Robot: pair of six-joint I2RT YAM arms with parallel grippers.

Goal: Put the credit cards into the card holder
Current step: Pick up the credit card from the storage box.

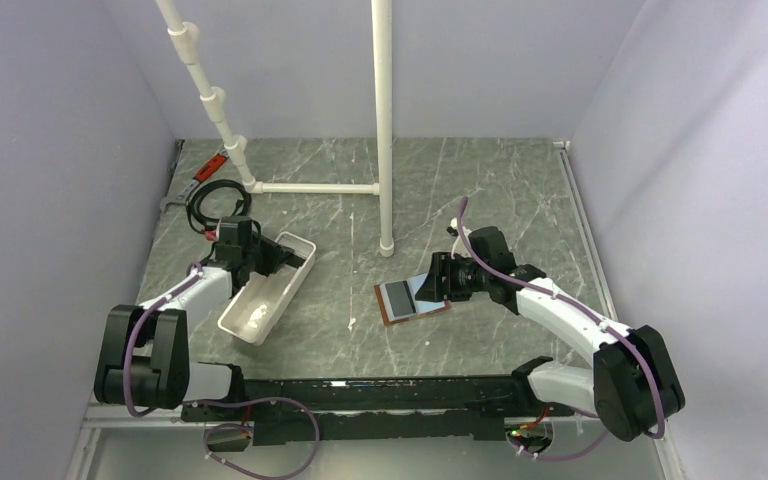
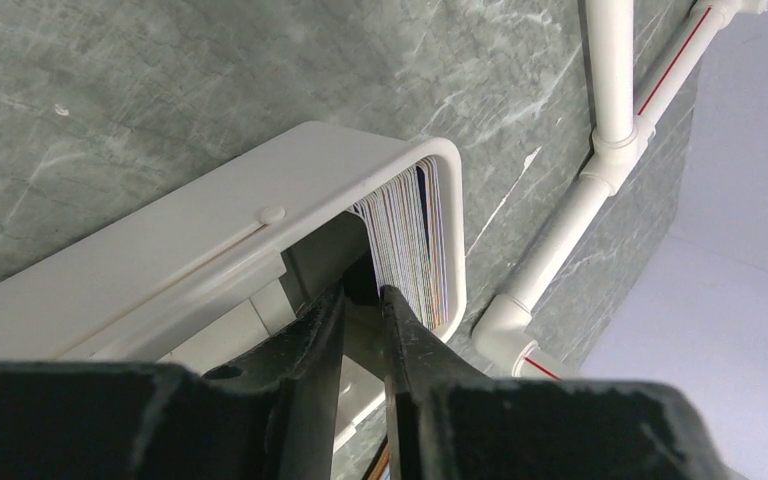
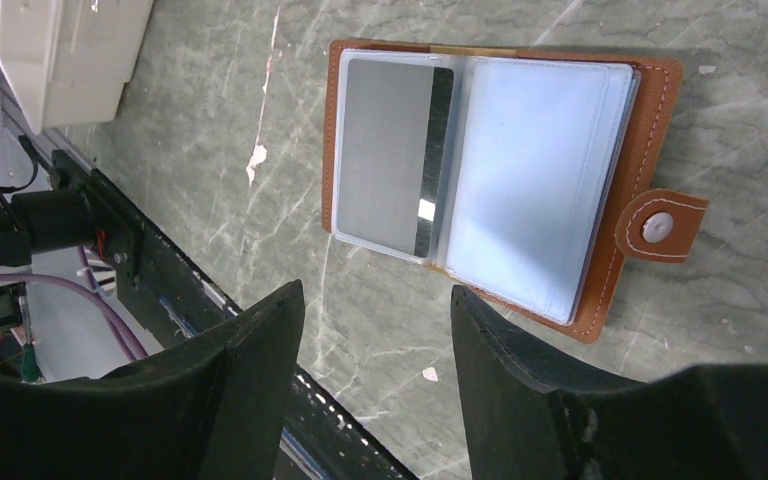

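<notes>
Card holder [image 3: 650,120] lies open and flat on the grey marbled table [image 1: 480,190], right of centre, brown border up, snap tab pointing away from the spine. Clear sleeves inside. The sleeve page nearer the white tray [image 1: 250,315] carries a silver card [image 3: 385,160] with a dark stripe along one long edge. The other page looks pale blue; cannot tell whether a card is in it.

Right gripper [image 3: 377,295]: fingers spread wide, nothing between them, hanging above the table just off one edge of the holder. No contact with it visible.

Left gripper [image 2: 360,292]: reaching down into the far end of the tray. Fingers [image 2: 325,330] drawn close together, only a thin dark gap at the tips. Tips sit just beside a stack of cards [image 2: 410,240] standing on edge against the tray's rounded end wall. Cannot tell whether a card is pinched; the gap is in shadow.

Tray lies at an angle left of centre, well apart from the holder. A white pipe [image 1: 384,120] stands upright between them, further back.
</notes>
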